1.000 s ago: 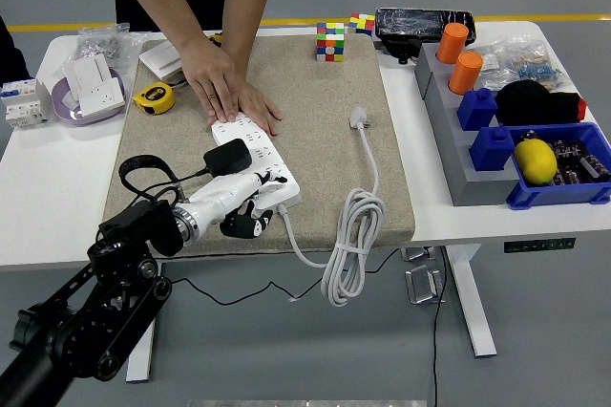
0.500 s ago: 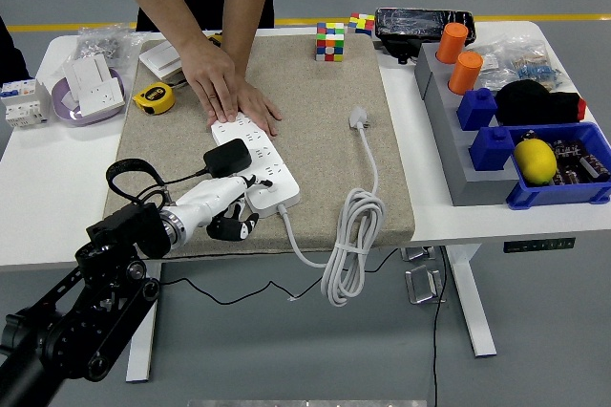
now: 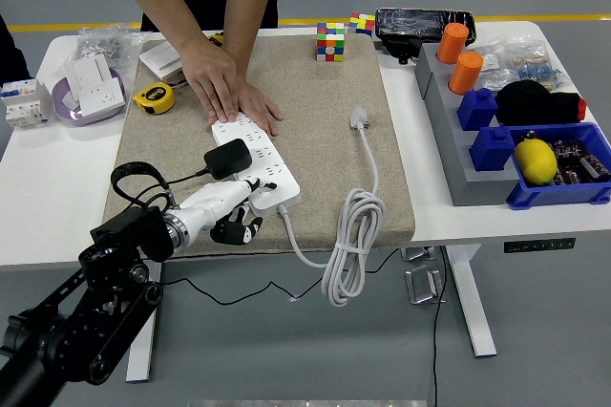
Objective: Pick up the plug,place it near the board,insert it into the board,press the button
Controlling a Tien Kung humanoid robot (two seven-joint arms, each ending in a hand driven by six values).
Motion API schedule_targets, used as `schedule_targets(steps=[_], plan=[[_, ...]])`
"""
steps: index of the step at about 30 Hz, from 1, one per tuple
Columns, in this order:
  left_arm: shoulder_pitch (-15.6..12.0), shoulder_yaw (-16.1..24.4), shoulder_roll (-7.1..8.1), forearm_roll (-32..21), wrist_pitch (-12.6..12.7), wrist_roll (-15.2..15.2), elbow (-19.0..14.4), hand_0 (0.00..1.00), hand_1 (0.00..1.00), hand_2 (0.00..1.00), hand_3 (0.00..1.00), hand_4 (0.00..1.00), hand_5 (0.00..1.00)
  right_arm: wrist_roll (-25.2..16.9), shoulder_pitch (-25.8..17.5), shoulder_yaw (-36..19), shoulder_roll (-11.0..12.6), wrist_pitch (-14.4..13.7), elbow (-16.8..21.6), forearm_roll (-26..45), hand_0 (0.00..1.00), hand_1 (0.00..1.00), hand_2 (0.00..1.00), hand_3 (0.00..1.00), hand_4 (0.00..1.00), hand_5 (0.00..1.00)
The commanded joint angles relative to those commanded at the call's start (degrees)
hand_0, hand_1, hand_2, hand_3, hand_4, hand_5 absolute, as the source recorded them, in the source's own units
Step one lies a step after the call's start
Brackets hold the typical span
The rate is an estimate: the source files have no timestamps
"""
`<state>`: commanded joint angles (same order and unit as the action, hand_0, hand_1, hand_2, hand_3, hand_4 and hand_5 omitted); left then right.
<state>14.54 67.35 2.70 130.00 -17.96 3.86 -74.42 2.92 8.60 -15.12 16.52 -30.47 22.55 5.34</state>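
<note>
Robot's left hand [image 3: 229,211] at the near end of the white power strip [image 3: 256,163], fingers curled and holding nothing, black plug [image 3: 228,159] seated in the strip, person's hands [image 3: 227,88] pressing its far end.

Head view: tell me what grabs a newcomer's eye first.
The white power strip on the beige mat, with a black plug seated in it and the robot's left hand at its near end. A person's hands press down its far end. At right, blue bins hold a yellow lemon.
</note>
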Motion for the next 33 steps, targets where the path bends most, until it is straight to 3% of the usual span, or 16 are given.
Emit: schedule_targets(steps=[25, 33], plan=[[0.8, -2.4, 1.50, 0.0, -2.2, -0.2, 1.3, 0.150, 0.042, 0.147, 0.826, 0.463, 0.002, -0.1, 0.3, -0.3, 0.1, 0.0, 0.0, 0.1, 0.820, 0.795, 0.755, 0.763, 0.998, 0.998], [0.5, -1.0, 1.27, 0.0, -0.6, -0.4, -0.3, 0.150, 0.042, 0.147, 0.819, 0.463, 0.002, 0.0, 0.3, -0.3, 0.1, 0.0, 0.0, 0.1, 0.820, 0.795, 0.755, 0.762, 0.998, 0.998]])
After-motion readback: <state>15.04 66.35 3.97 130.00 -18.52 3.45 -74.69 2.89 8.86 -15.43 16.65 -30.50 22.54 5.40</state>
